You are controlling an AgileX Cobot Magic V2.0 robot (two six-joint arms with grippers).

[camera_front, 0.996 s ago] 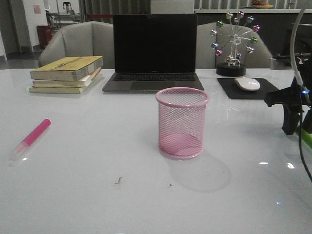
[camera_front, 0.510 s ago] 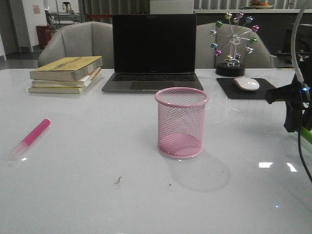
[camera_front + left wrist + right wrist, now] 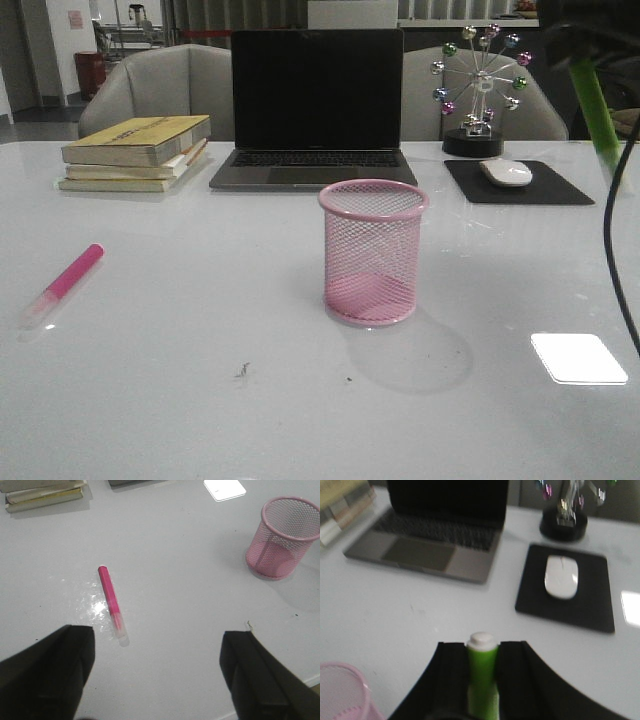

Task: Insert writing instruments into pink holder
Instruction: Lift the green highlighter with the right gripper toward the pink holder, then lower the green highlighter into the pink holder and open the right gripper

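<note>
The pink holder (image 3: 372, 250) stands upright mid-table, nothing showing inside it. The magenta-pink marker (image 3: 65, 280) lies flat near the table's left side. My right gripper (image 3: 572, 45) hangs high at the right, above and behind the holder, shut on the green marker (image 3: 597, 110), which slants down from it. The right wrist view shows the green marker (image 3: 481, 680) pinched between the fingers (image 3: 452, 680), with the holder's rim (image 3: 342, 692) off to one side. My left gripper (image 3: 157, 672) is open above the table, short of the pink marker (image 3: 111, 602); the holder (image 3: 282, 537) stands well apart.
An open laptop (image 3: 315, 100) stands behind the holder. At the back left is a stack of books (image 3: 135, 150); at the back right, a white mouse (image 3: 506, 172) on a black pad and a ball-wheel ornament (image 3: 480, 90). A black cable (image 3: 612, 250) hangs at the right.
The right gripper has risen from low near the table's right edge to high at the top right, carrying the green marker. A bright reflection now shows on the table's right.
</note>
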